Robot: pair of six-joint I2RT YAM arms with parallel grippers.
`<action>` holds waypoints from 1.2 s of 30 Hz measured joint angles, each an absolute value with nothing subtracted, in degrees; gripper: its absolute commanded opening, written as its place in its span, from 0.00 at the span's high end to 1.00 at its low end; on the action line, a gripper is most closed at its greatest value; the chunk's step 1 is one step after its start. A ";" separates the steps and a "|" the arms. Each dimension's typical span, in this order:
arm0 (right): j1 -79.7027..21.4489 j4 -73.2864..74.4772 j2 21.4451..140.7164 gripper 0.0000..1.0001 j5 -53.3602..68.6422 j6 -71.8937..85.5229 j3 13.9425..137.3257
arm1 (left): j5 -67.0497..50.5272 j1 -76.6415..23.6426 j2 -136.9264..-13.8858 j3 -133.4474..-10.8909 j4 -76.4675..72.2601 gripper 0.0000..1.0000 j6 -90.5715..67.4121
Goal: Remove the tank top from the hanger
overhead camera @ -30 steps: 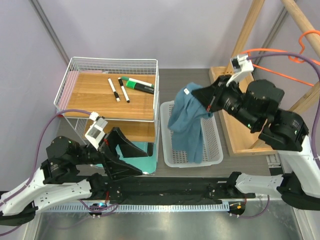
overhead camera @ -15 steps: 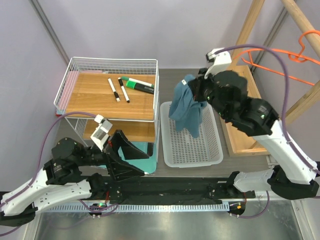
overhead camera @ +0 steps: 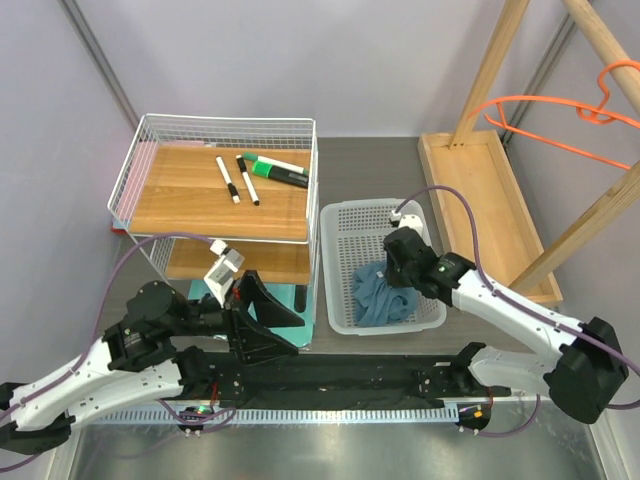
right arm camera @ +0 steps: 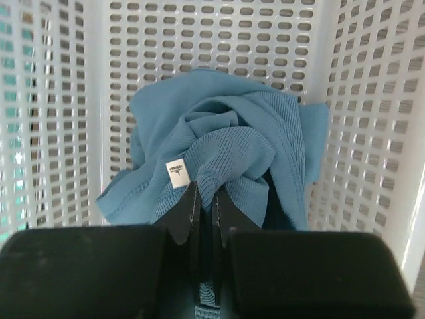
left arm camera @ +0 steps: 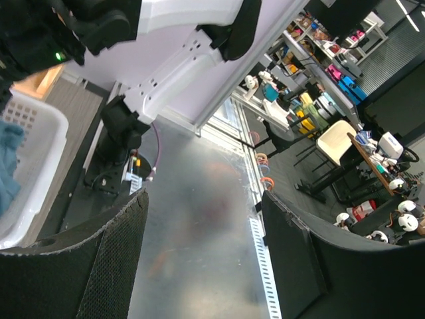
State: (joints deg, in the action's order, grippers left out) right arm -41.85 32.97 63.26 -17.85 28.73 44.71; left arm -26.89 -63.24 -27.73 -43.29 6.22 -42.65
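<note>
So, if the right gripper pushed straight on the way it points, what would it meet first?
The crumpled teal-blue fabric tank top that the right gripper pinches; just behind it, probably the floor of the white perforated plastic basket.

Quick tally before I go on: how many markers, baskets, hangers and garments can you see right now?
markers: 3
baskets: 2 (white plastic basket, wire basket)
hanger: 1
tank top: 1
Total: 7
</note>
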 measured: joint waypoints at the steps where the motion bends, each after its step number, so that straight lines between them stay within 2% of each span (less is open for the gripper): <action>1: -40.99 32.34 63.92 0.84 -17.23 28.97 44.53 | -26.74 -63.24 -27.66 -42.76 6.20 0.31 -42.94; 4: -38.65 28.29 67.51 0.67 -16.05 29.56 45.32 | -25.21 -63.24 -27.14 -40.38 6.04 0.31 -43.75; 5: -38.37 26.81 69.14 0.52 -15.79 29.67 45.91 | -24.47 -63.24 -26.74 -39.42 5.98 0.31 -44.36; 6: -38.24 25.93 70.04 0.45 -15.46 30.09 46.11 | -23.51 -63.24 -26.11 -38.37 5.98 0.31 -44.80; 7: -38.24 24.84 70.91 0.41 -15.00 30.35 46.17 | -22.81 -63.24 -25.50 -37.52 6.00 0.31 -45.15; 8: -38.24 23.68 71.88 0.33 -14.02 30.48 46.15 | -21.93 -63.24 -24.58 -36.38 5.93 0.31 -45.80; 11: -38.24 21.87 73.12 0.22 -11.57 31.38 45.93 | -19.62 -63.24 -21.39 -33.06 6.00 0.30 -47.31; 12: -38.28 21.85 73.12 0.15 -10.94 31.55 45.91 | -18.90 -63.24 -20.25 -32.05 5.89 0.30 -47.68; 13: -38.54 21.89 72.84 0.13 -10.59 31.75 45.93 | -18.17 -63.24 -18.83 -30.89 5.87 0.30 -48.10; 14: -38.79 22.22 72.25 0.01 -10.68 32.03 46.00 | -17.56 -63.24 -17.56 -29.89 5.82 0.30 -48.66; 19: -42.81 28.82 65.60 0.01 -13.06 32.51 50.00 | -15.92 -63.24 -12.19 -25.93 5.04 0.30 -50.68; 24: -47.86 28.84 52.80 0.01 -10.74 35.40 51.66 | -15.40 -63.24 -7.77 -22.74 3.46 0.29 -52.03; 30: -50.15 19.55 33.08 0.01 -2.26 41.06 34.76 | -14.90 -63.24 -1.54 -17.89 2.81 0.28 -53.45; 36: -50.19 11.29 19.53 0.01 2.55 45.65 20.99 | -15.22 -63.24 -0.49 -13.98 0.93 0.27 -54.52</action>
